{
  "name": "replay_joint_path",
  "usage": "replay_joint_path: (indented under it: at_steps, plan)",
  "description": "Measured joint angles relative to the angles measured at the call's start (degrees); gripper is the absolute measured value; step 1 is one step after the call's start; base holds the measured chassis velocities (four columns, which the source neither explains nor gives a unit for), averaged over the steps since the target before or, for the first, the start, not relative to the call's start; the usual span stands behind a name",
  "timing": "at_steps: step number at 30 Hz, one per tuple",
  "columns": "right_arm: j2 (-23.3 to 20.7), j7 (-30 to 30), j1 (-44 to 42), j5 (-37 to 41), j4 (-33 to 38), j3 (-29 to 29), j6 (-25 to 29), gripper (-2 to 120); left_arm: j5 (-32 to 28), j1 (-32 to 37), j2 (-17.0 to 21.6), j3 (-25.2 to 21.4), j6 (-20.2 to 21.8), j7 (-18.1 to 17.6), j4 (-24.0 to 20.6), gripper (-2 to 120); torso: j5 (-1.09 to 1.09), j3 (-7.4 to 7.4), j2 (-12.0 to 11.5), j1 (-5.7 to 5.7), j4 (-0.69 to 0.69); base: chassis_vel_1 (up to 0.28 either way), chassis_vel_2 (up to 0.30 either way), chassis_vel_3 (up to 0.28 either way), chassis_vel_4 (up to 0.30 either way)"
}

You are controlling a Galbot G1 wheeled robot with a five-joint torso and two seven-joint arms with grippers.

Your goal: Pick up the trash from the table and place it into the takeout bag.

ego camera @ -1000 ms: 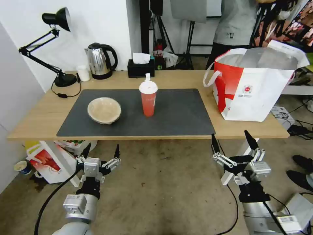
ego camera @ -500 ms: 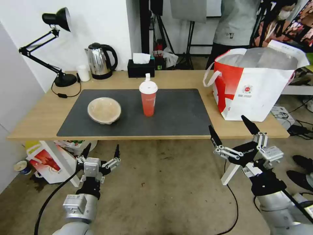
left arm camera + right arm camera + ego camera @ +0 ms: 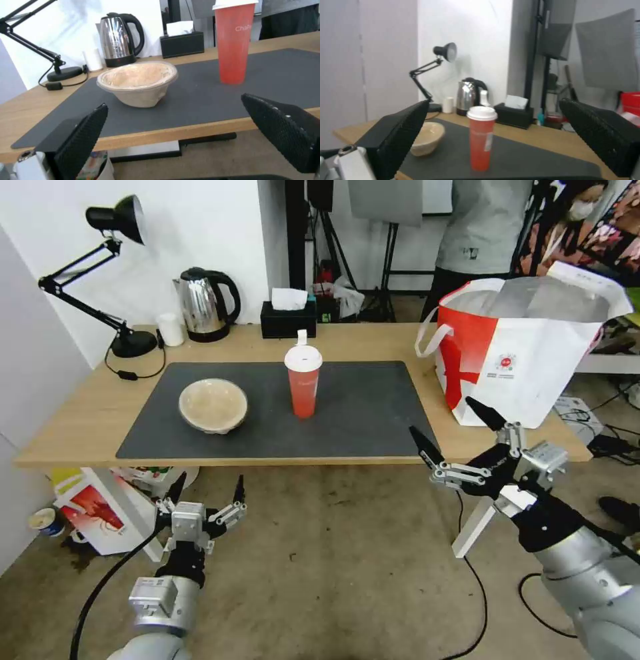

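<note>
A red cup (image 3: 303, 380) with a white lid is seen standing upright near the middle of the dark grey mat (image 3: 373, 413) that lies on the light-wood bench (image 3: 80, 427). All other places are given from this cup. A shallow beige bowl (image 3: 213, 405) is set on the mat to the cup's left, well apart from it and open side up. The takeout bag (image 3: 527, 357), white with a red side panel and a small red logo, is stood on the bench to the cup's right, beyond the mat's edge, with its mouth open and the silvery lining shown.

Behind the cup, at the bench's far edge, a black tissue box (image 3: 288, 319) is placed; a steel kettle (image 3: 205, 305) is found behind and to the left, and a black desk lamp (image 3: 100, 273) farther left still.

The right gripper (image 3: 453, 440) is held in front of the cup and to its right, level with the bench's near edge, below the bag; its fingers are spread wide and nothing is grasped. In the right wrist view the cup (image 3: 482, 140) is framed between the two dark fingers (image 3: 400, 135), with the bowl (image 3: 426, 140) beside it.

The left gripper (image 3: 207, 492) is parked low in front of the cup and to its left, short of the bench edge, released and empty. In the left wrist view the bowl (image 3: 137, 82) and the cup (image 3: 233, 42) are seen past its parted fingers (image 3: 83, 140).
</note>
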Motion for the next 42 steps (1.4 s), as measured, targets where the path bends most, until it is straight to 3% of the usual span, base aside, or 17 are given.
replay_joint_path:
  at_steps: [11, 28, 34, 42]
  plan:
    - [-7.91, -0.67, 3.48, 10.6, -0.07, -0.88, -0.83, 100, 0.0, 0.0, 0.0, 0.0, 0.0, 0.0, 0.0, 100, 0.0, 0.0, 0.0, 0.0, 0.0, 0.0, 0.0, 0.0, 0.0]
    - [-15.79, -2.09, 13.96, 22.8, -4.53, -4.9, -3.06, 100, 0.0, 0.0, 0.0, 0.0, 0.0, 0.0, 0.0, 100, 0.0, 0.0, 0.0, 0.02, 0.0, 0.0, 0.0, 0.0, 0.0]
    - [-16.61, -2.02, 20.18, 23.18, -7.09, -8.79, -3.54, 100, 0.0, 0.0, 0.0, 0.0, 0.0, 0.0, 0.0, 100, 0.0, 0.0, 0.0, 0.02, 0.0, 0.0, 0.0, 0.0, 0.0]
    - [-16.56, -1.45, 31.69, 22.88, -10.51, -20.01, -4.28, 100, 0.0, 0.0, 0.0, 0.0, 0.0, 0.0, 0.0, 100, -0.01, 0.0, 0.0, 0.02, 0.01, 0.0, 0.0, 0.0, 0.0]
